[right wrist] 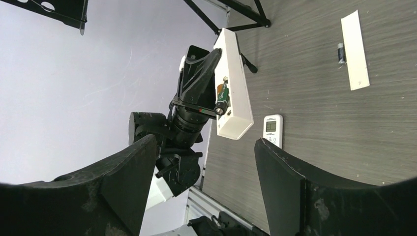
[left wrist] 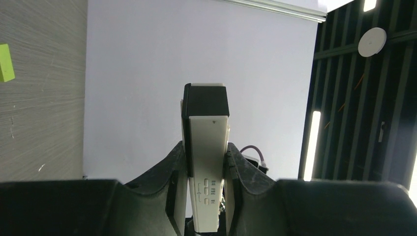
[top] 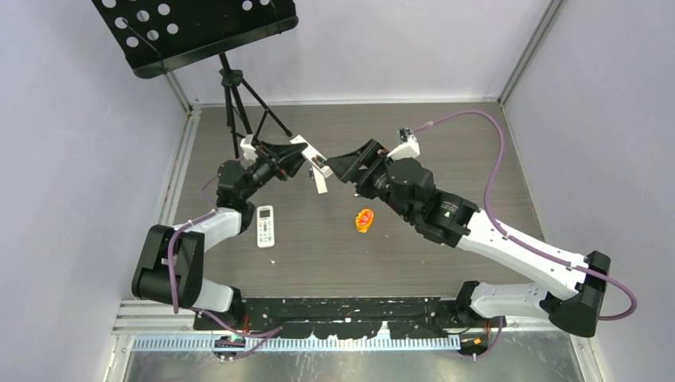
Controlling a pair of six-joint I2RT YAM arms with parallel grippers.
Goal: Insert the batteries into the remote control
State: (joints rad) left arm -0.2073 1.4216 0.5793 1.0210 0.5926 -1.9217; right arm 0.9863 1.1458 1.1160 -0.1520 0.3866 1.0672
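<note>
Right wrist view: the left gripper (right wrist: 204, 73) clamps the remote control (right wrist: 235, 73) aloft. One battery (right wrist: 222, 97) lies along the remote's long axis in the open bay, apparently not fully seated. The right gripper (right wrist: 205, 142), jaws spread and empty, faces that bay directly, just beside it.

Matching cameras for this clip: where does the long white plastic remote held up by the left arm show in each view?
Top external: the long white plastic remote sits slanted, just left of centre, in the upper half.
Left wrist: dead centre, standing upright.
Right wrist: upper middle, its open back facing the camera.
Shared landmark: the black left gripper clamping it.
</note>
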